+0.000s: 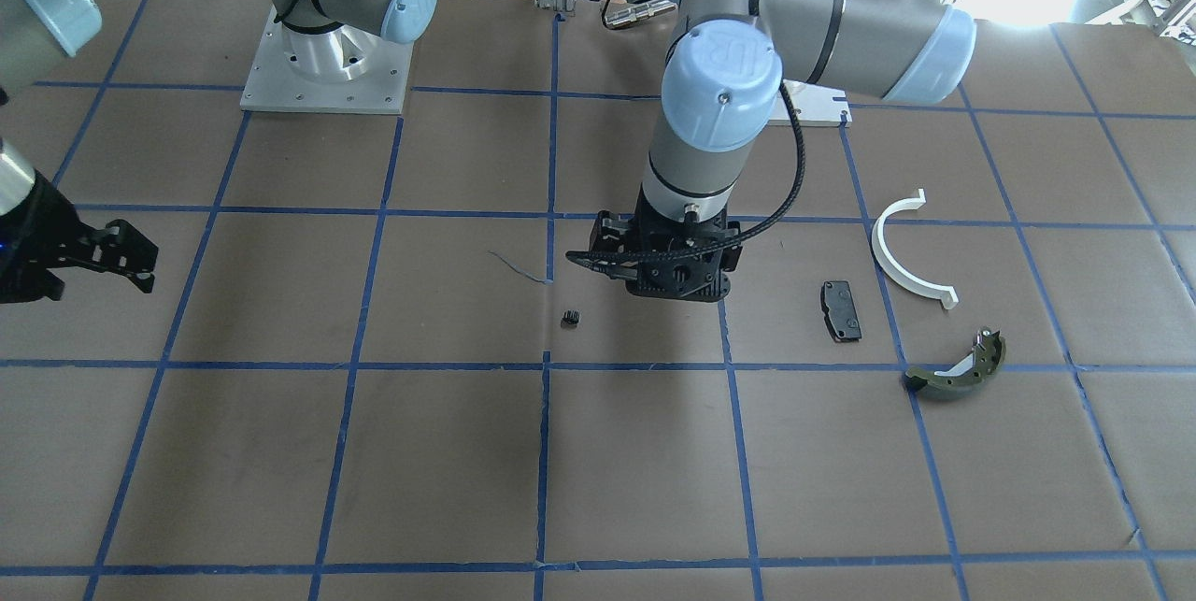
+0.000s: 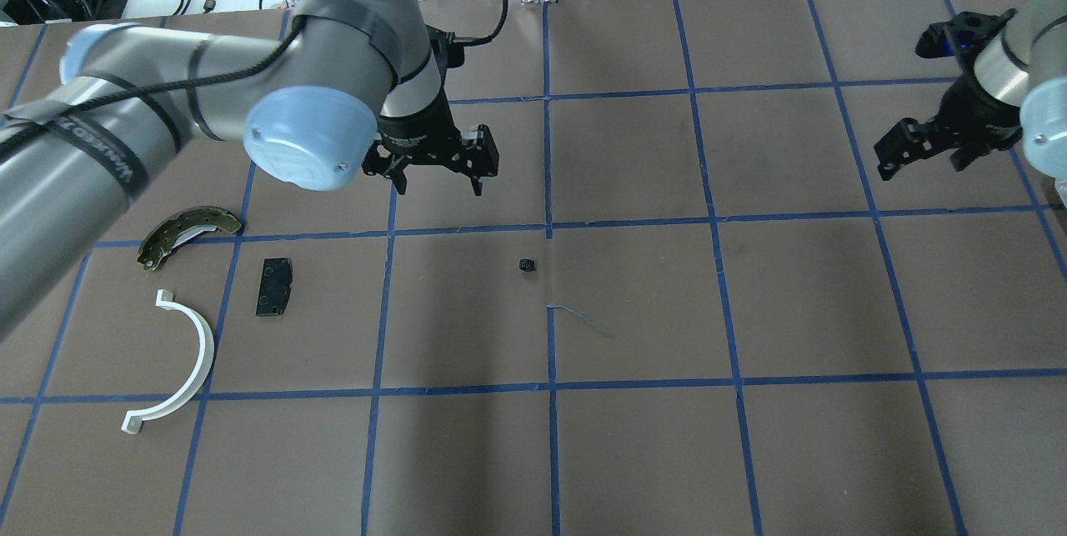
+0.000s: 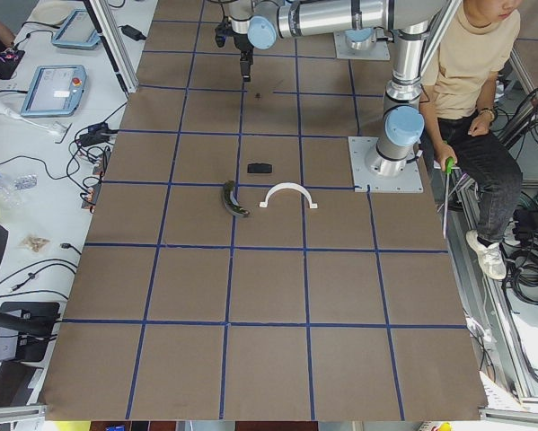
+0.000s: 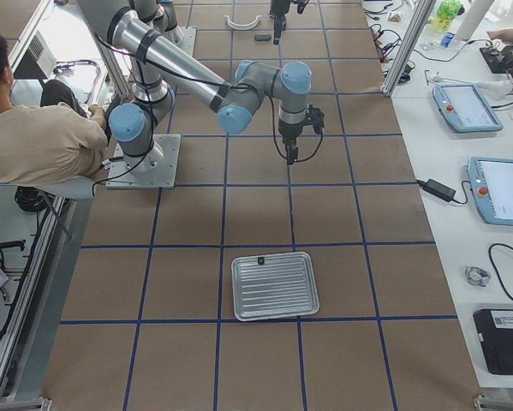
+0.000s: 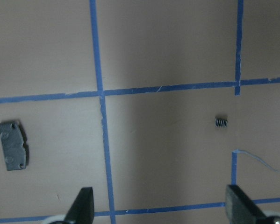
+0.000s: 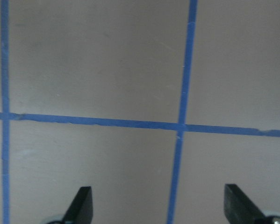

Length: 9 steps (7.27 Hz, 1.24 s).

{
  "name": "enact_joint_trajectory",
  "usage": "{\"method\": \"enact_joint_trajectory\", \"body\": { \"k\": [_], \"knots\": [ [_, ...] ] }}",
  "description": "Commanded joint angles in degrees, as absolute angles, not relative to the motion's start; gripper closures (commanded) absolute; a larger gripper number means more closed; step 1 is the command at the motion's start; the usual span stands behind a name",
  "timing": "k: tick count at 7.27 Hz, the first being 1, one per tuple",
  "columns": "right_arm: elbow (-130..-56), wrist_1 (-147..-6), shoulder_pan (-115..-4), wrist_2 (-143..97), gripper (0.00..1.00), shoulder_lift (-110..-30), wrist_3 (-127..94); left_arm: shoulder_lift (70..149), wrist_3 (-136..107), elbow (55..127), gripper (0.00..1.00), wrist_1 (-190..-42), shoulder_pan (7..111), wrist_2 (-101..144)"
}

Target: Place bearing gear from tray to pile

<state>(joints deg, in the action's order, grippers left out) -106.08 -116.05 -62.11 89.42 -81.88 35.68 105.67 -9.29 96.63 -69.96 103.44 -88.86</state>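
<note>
Bearing gear (image 2: pixel 526 266) mid-frame, slightly wider left-right; facing too small to tell. Left gripper (image 2: pixel 440 186) spread wide, empty, up-left of it. Right gripper (image 2: pixel 921 165) wide, empty.

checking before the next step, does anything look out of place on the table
Yes: the gear lies alone mid-table, apart from the pile and not in the tray. The left gripper hovers near it, jaws open and empty. A loose blue thread lies beside it.
</note>
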Motion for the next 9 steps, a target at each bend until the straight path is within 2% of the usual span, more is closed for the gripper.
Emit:
{"method": "enact_joint_trajectory", "body": {
  "k": [1, 3, 7, 9],
  "knots": [
    [-105.82, -115.49, -48.41, 86.95, 0.0, -81.65, 51.63, 112.03, -13.51, 100.28, 0.0, -60.13, 106.6, -88.86],
    [-105.56, -113.38, -42.92, 86.66, 0.0, -80.51, 55.54, 114.77, -15.46, 100.28, 0.0, -59.16, 112.21, -89.29],
    [-104.68, -118.92, -36.92, 94.68, 0.0, -74.47, 80.02, 118.3, -14.5, 100.9, 0.0, -54.42, 112.94, -89.65],
    [-99.17, -114.63, -34.63, 95.0, 0.0, -69.9, 89.43, 119.18, -14.5, 101.6, 0.01, -53.27, 112.94, -89.74]
  ]
}}
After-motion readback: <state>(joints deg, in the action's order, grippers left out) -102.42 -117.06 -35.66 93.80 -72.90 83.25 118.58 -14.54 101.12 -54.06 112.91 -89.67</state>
